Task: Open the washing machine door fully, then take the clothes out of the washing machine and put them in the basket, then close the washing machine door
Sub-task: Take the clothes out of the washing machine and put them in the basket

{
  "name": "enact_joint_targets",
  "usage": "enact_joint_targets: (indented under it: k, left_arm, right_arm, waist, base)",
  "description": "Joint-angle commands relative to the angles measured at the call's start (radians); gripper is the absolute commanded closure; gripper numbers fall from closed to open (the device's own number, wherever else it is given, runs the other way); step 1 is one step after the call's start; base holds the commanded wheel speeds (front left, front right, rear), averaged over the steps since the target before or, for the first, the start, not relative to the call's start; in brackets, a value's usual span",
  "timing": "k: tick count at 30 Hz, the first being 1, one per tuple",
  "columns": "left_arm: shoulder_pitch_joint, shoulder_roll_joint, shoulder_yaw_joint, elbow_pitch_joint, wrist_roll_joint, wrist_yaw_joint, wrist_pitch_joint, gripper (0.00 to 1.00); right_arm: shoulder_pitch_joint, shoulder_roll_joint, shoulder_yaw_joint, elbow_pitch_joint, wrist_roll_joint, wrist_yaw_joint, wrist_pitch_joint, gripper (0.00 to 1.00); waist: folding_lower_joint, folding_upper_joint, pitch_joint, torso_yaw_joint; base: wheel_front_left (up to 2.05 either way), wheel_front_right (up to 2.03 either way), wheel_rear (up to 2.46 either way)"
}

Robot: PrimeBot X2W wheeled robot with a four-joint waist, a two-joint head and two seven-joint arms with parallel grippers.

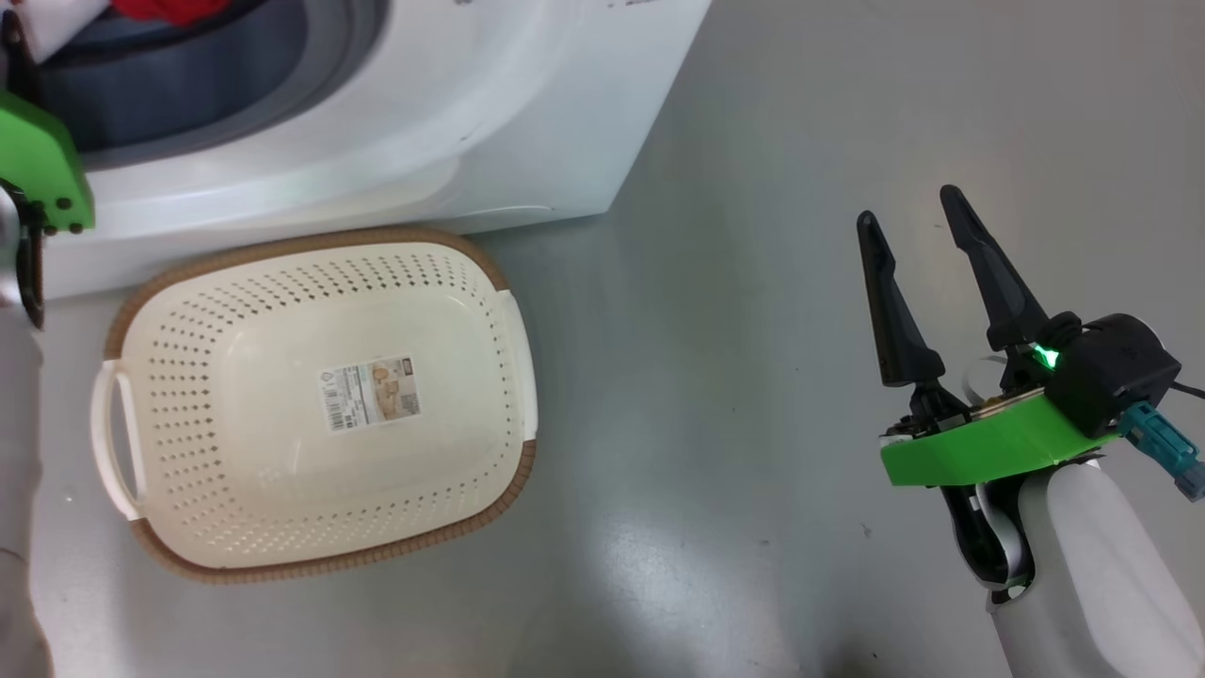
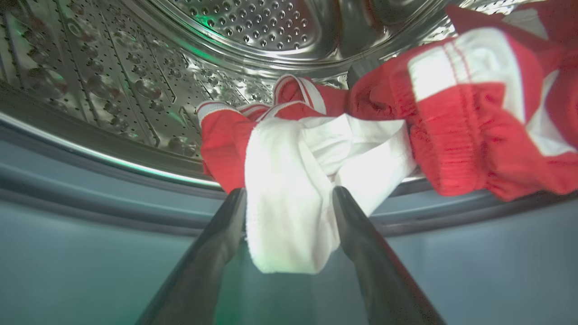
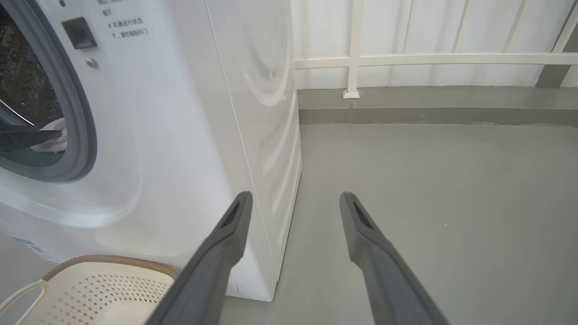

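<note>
Straddling the white fold of the clothes (image 2: 316,149) at the 6 o'clock lip of the drum (image 2: 253,27), the left gripper (image 2: 289,194) is spread wide with nothing gripped. It should be pushed deeper before closing. The basket (image 1: 282,247) is set at 8 o'clock, and the right gripper (image 1: 907,207), at 3 o'clock, is spread empty.

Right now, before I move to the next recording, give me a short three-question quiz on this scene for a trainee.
1. True or false: the basket is already full.
2. What lies between the left jaws? A) the white part of the clothes B) a basket handle C) the door rim
3. Fill in: the right jaws stand ___ above the floor, holding nothing.
Key: 1 false; 2 A; 3 open.
</note>
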Motion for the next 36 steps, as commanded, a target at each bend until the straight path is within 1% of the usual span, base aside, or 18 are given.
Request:
enact_joint_targets:
  k: [1, 7, 8, 9, 10, 16, 18, 20, 27, 31, 36]
  left_arm:
    - [-0.023, 0.066, -0.002, 0.004, 0.017, 0.02, 0.015, 0.0]
    - [-0.05, 0.093, -0.032, 0.06, 0.043, 0.054, 0.065, 0.0]
    - [-0.053, 0.095, -0.036, 0.063, 0.045, 0.056, 0.065, 0.52]
    - [-0.056, 0.096, -0.038, 0.066, 0.045, 0.057, 0.062, 0.86]
    - [-0.058, 0.096, -0.04, 0.068, 0.043, 0.056, 0.058, 1.0]
    - [-0.063, 0.092, -0.041, 0.066, 0.03, 0.054, 0.003, 1.0]
    - [-0.061, 0.092, -0.042, 0.06, 0.026, 0.051, -0.034, 1.0]
    - [-0.056, 0.089, -0.032, 0.06, 0.009, 0.044, -0.06, 1.0]
    - [-0.015, 0.085, -0.009, 0.036, -0.032, 0.04, -0.119, 1.0]
    - [0.037, 0.075, 0.003, -0.017, -0.052, 0.034, -0.13, 1.0]
    - [0.15, 0.067, 0.024, -0.183, -0.066, 0.043, -0.132, 1.0]
  right_arm:
    - [-0.006, 0.002, 0.024, -0.028, 0.014, 0.008, -0.006, 0.0]
    - [-0.015, 0.002, 0.028, -0.031, 0.023, 0.008, -0.006, 0.0]
    - [-0.016, 0.002, 0.028, -0.031, 0.024, 0.008, -0.006, 0.0]
    - [-0.016, 0.002, 0.028, -0.031, 0.025, 0.008, -0.006, 0.0]
    - [-0.016, 0.002, 0.027, -0.031, 0.026, 0.008, -0.006, 0.0]
    - [-0.015, 0.002, 0.024, -0.026, 0.027, 0.008, -0.006, 0.0]
    - [-0.018, 0.002, 0.022, -0.024, 0.027, 0.008, -0.006, 0.0]
    - [-0.019, 0.002, 0.02, -0.019, 0.026, 0.008, -0.006, 0.0]
    - [-0.007, 0.002, 0.019, -0.008, 0.02, 0.008, -0.006, 0.0]
    - [0.008, 0.002, 0.013, -0.004, 0.012, 0.008, -0.006, 0.0]
    - [0.024, 0.002, 0.01, 0.002, 0.001, 0.008, -0.006, 0.0]
  waist:
    - [0.0, 0.0, 0.014, -0.016]
    - [0.0, 0.0, 0.027, -0.032]
    - [0.0, 0.0, 0.029, -0.033]
    - [0.0, 0.0, 0.03, -0.034]
    - [0.0, 0.0, 0.031, -0.034]
    - [0.0, 0.0, 0.026, -0.03]
    - [0.0, 0.0, 0.021, -0.028]
    - [0.0, 0.0, 0.012, -0.026]
    - [0.0, 0.0, -0.033, -0.011]
    - [0.0, 0.0, -0.068, 0.003]
    - [0.0, 0.0, -0.123, 0.021]
  base:
    - [0.0, 0.0, 0.0]
    - [0.0, 0.0, 0.0]
    - [0.0, 0.0, 0.0]
    - [0.0, 0.0, 0.0]
    - [0.0, 0.0, 0.0]
    - [0.0, 0.0, 0.0]
    - [0.0, 0.0, 0.0]
    - [0.0, 0.0, 0.0]
    - [0.0, 0.0, 0.0]
    - [0.0, 0.0, 0.0]
    - [0.0, 0.0, 0.0]
